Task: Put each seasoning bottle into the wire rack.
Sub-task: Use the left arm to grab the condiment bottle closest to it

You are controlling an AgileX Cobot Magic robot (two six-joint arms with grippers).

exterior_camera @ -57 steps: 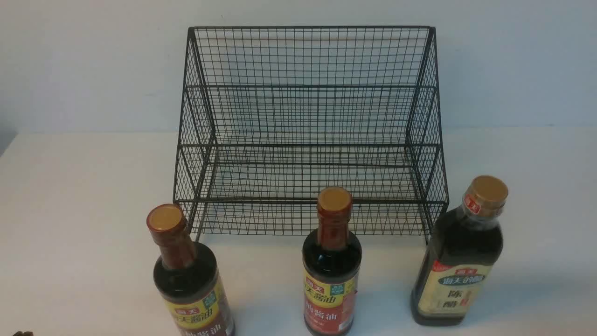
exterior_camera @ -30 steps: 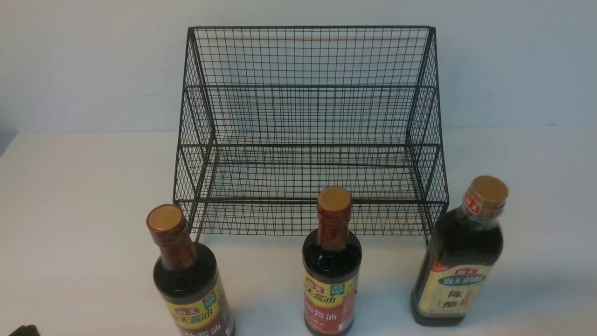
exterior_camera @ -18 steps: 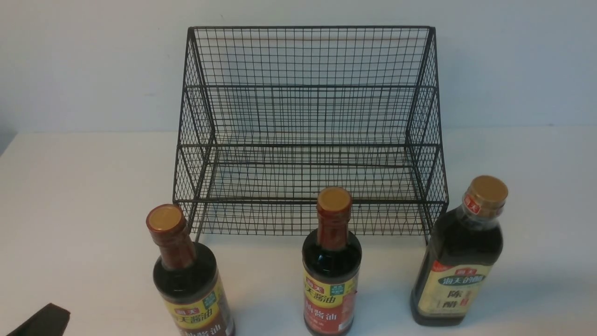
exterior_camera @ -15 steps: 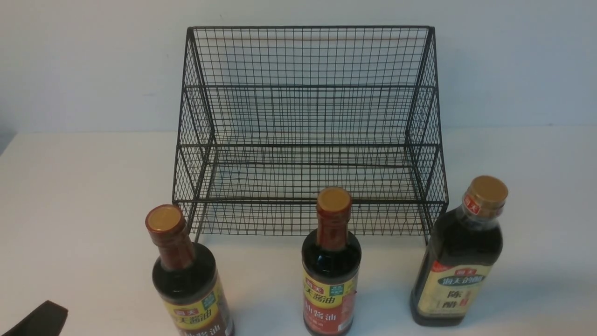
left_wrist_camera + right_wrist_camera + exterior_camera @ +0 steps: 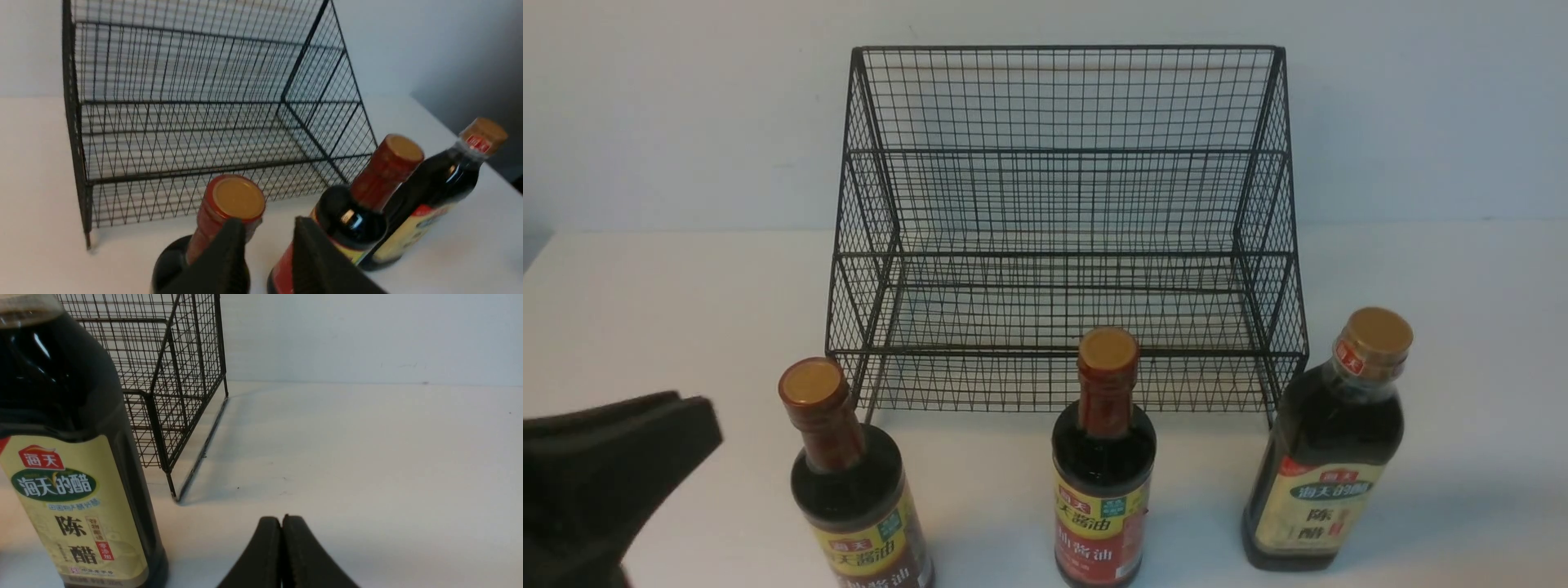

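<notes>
Black rack (image 5: 1062, 204) stands behind three bottles (image 5: 1103, 474) on the table (image 5: 686, 310), free room at both sides — left bottle (image 5: 849, 490) is cut off below. My left gripper (image 5: 267, 224) gapes empty; right gripper (image 5: 282, 518) is pressed closed.

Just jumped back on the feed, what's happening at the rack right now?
Nothing is in the wire rack yet. The left slim bottle, middle slim bottle and squarish bottle all stand upright on the table in front of it. The left gripper, jaws parted and empty, is close to the left slim bottle, not gripping it. The right gripper is shut and empty, low near the squarish bottle.
</notes>
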